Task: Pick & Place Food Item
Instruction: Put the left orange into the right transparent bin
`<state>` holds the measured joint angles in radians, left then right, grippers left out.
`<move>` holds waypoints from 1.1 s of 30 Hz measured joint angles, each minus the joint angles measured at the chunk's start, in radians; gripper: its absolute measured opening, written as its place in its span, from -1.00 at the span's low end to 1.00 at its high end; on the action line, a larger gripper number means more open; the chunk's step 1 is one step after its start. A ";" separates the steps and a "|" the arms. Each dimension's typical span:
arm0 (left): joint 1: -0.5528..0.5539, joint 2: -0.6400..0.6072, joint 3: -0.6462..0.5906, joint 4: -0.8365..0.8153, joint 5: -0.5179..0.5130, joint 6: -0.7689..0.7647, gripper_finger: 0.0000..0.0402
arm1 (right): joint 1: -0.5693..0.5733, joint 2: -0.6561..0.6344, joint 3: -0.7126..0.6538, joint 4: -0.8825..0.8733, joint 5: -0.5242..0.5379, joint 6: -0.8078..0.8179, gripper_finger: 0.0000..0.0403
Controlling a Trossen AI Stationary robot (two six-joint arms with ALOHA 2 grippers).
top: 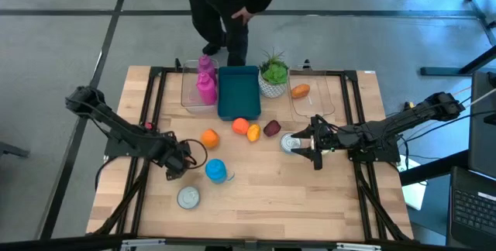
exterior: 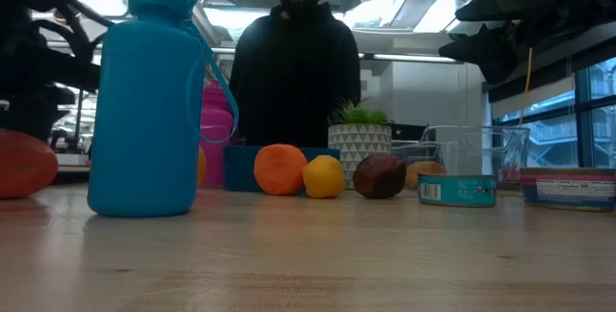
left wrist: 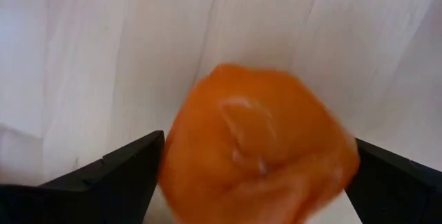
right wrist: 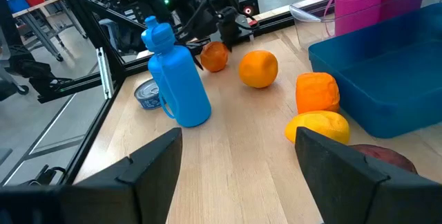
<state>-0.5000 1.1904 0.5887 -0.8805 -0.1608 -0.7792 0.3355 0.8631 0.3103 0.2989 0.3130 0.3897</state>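
**A:** Where do we have the orange-red fruit (left wrist: 255, 148)?

**B:** On the desk (top: 271, 204), near its left side, between the fingers of our left end effector (top: 182, 160). The fingers stand wide apart, one on each side. We cannot tell whether they touch the skin.

**A:** How do we expect it to handle?

**B:** Light, we think, with a smooth and probably slippery skin that may give a little. We would take it across its widest part and squeeze gently.

**A:** And our right end effector (top: 310, 149)?

**B:** It waits over the right side near a tin can (top: 290, 143), fingers apart and empty.

**A:** What about the surface and the room?

**B:** The desk is pale, flat wood. The blue bottle (top: 216, 170) stands just beside our left arm, and a person (exterior: 294, 71) stands behind the far edge.
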 joint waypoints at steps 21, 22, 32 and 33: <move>0.080 -0.004 0.001 0.012 0.052 0.092 0.47 | 0.000 0.000 0.000 0.000 0.000 0.003 0.39; 0.080 -0.006 0.008 -0.010 0.054 0.088 0.47 | 0.000 0.000 0.000 0.000 0.000 0.003 0.39; 0.045 -0.152 0.171 -0.176 -0.088 0.060 0.46 | 0.000 0.000 0.000 0.001 0.000 0.003 0.39; 0.039 -0.180 0.187 -0.179 -0.111 0.061 0.46 | 0.000 0.000 0.000 0.001 0.000 0.003 0.39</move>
<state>-0.4609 1.0107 0.7759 -1.0595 -0.2721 -0.7186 0.3355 0.8631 0.3103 0.2996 0.3134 0.3923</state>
